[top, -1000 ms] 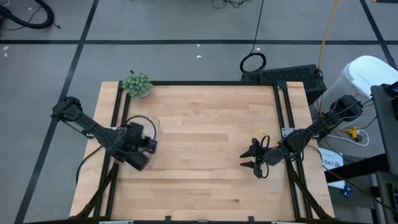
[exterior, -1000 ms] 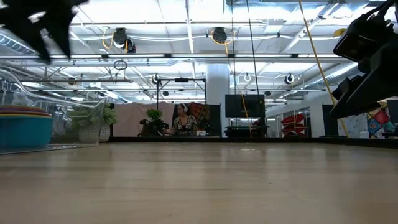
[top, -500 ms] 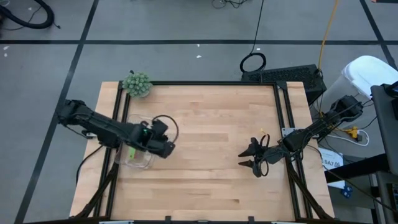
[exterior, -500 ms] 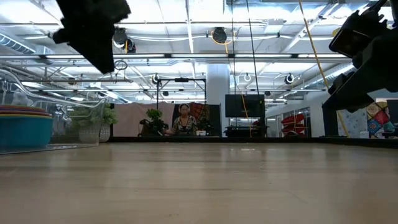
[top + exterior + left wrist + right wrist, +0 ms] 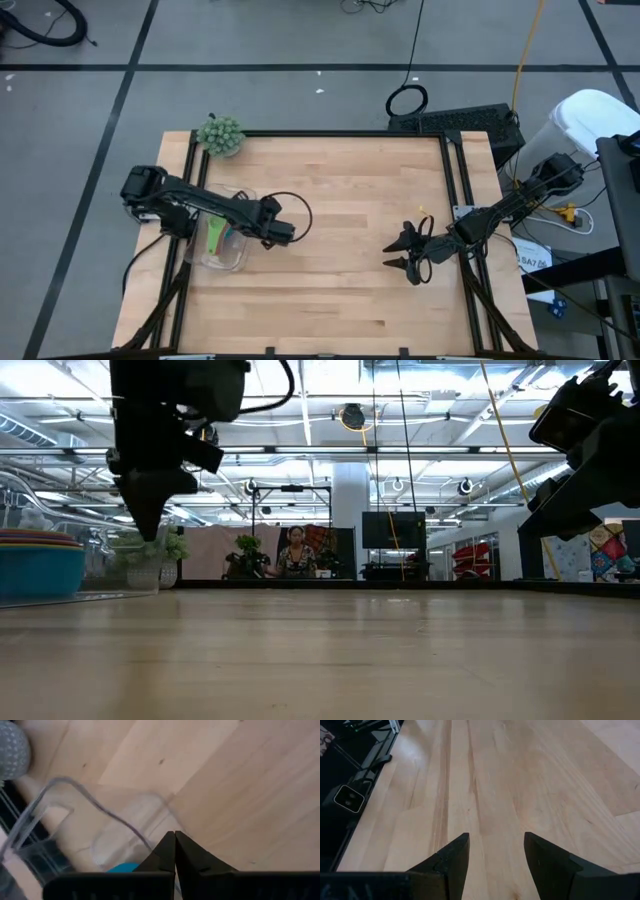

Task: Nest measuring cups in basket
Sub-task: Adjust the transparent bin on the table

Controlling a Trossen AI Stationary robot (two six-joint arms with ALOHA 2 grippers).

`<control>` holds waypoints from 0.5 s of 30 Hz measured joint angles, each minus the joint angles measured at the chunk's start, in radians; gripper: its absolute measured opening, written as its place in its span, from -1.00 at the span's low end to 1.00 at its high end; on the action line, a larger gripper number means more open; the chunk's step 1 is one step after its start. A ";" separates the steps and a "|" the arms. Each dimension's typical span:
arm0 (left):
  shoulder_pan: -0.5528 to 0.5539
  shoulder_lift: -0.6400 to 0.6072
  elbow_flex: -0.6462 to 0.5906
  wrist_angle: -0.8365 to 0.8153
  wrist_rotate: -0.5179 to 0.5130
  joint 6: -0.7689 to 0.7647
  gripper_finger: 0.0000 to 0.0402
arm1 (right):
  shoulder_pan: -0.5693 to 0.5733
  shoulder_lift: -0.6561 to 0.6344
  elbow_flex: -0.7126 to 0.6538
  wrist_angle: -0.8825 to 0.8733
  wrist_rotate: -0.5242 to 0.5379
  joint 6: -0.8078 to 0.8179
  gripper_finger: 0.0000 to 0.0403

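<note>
Two arms show in the high view. Your left gripper [image 5: 288, 232] hangs just past the basket [image 5: 238, 262], toward table centre, empty; inside the basket you can pick out a green cup [image 5: 215, 234] and a bit of blue. Right gripper [image 5: 398, 253] waits well apart, right of centre.

Low view: the cups [image 5: 38, 560] sit stacked at far left, the big blue one at the bottom with red and orange rims above it. Left gripper [image 5: 148, 520] points down, tips pinched, clear of the table [image 5: 330, 650].

Left wrist view: fingers [image 5: 165, 851] closed on nothing; basket wall [image 5: 75, 795] curves close behind them.

Right wrist view: fingers [image 5: 456, 855] spread, bare wood between.

Risk, as I judge it: swing the left arm back low and it clips the light basket, sliding it or spilling the stack.
</note>
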 joint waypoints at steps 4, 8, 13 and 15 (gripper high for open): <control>0.018 0.013 -0.003 -0.023 0.002 0.020 -0.98 | 0.000 0.000 0.000 0.000 0.000 0.001 -0.09; 0.033 0.012 -0.033 -0.019 0.001 0.028 -0.98 | 0.000 0.000 0.000 0.001 0.000 0.004 -0.09; 0.035 0.012 -0.095 -0.018 0.008 0.027 -0.98 | 0.000 0.000 0.000 0.003 0.000 0.005 -0.09; 0.035 0.011 -0.120 -0.018 0.006 0.021 -0.98 | 0.000 0.000 0.000 0.004 0.000 0.005 -0.09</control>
